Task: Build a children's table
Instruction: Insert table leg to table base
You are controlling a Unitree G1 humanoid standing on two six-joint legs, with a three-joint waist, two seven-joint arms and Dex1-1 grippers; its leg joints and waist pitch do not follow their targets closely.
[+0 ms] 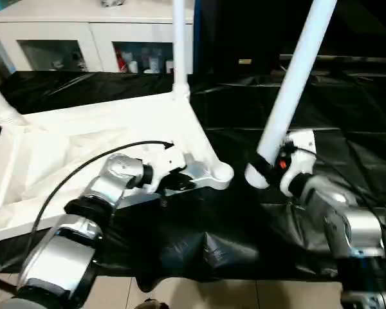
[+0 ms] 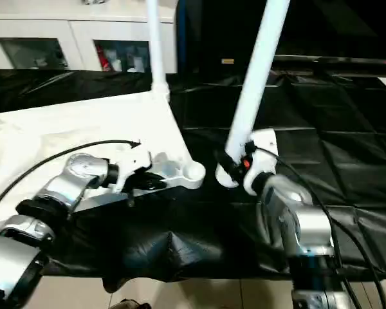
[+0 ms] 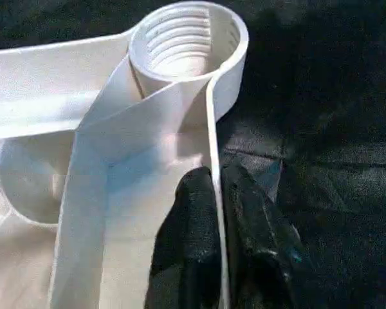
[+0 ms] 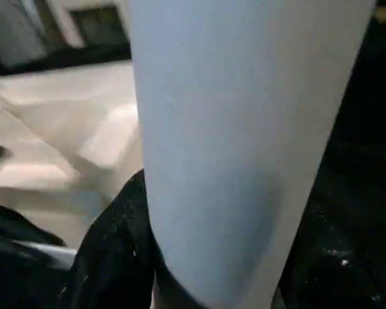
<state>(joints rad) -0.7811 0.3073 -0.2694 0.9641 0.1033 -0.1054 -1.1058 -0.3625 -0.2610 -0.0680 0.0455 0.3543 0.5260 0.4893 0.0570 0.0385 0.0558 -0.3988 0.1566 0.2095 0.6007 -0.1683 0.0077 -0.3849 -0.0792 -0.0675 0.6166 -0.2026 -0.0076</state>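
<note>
Pinching tabletop rim beside empty corner socket: left gripper, closed on it. Clamping tilted white leg: right gripper.

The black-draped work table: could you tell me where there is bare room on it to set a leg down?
The black cloth beyond and beside the right gripper, which holds a leg, lies bare. So does the front strip below the tabletop. It is crowded at the near corner socket, where the left gripper pinches the rim.
</note>
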